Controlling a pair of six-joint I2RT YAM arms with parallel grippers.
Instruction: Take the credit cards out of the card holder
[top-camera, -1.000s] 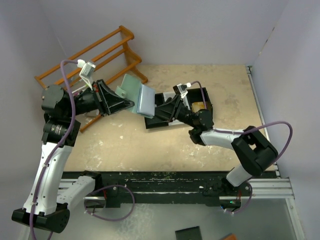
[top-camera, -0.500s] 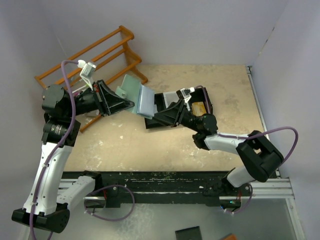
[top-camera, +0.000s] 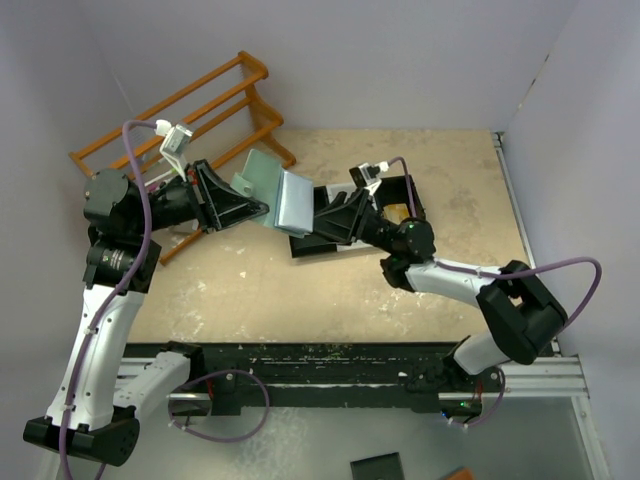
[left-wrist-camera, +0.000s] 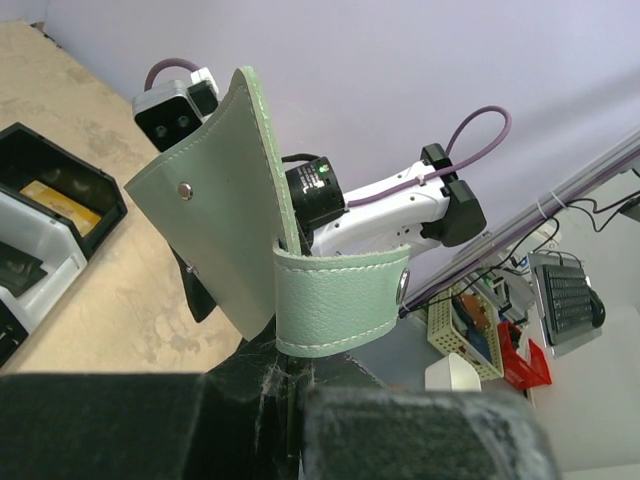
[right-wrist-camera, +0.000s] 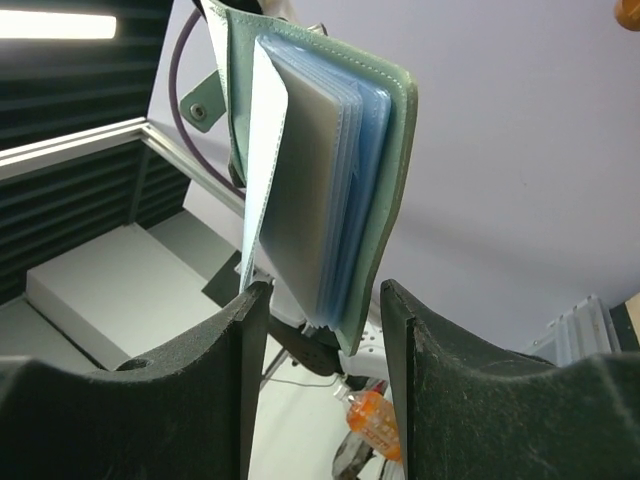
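Pale lavender walls (top-camera: 400, 60) are enclosing a scuffed tan bench (top-camera: 300, 290), where an orange wooden rack (top-camera: 180, 110) is resting at the far left corner. A light strip (right-wrist-camera: 55, 25) is glowing overhead, and a keyboard (left-wrist-camera: 567, 300) is showing beyond.

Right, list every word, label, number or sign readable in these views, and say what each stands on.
No text can be read in any view.
The muted teal-green leather card holder: plain outside, only a metal snap stud.
Its clear plastic sleeves: no legible print.
In the black bin tray, a yellow item: too blurred.
The grey keyboard: keys too small.
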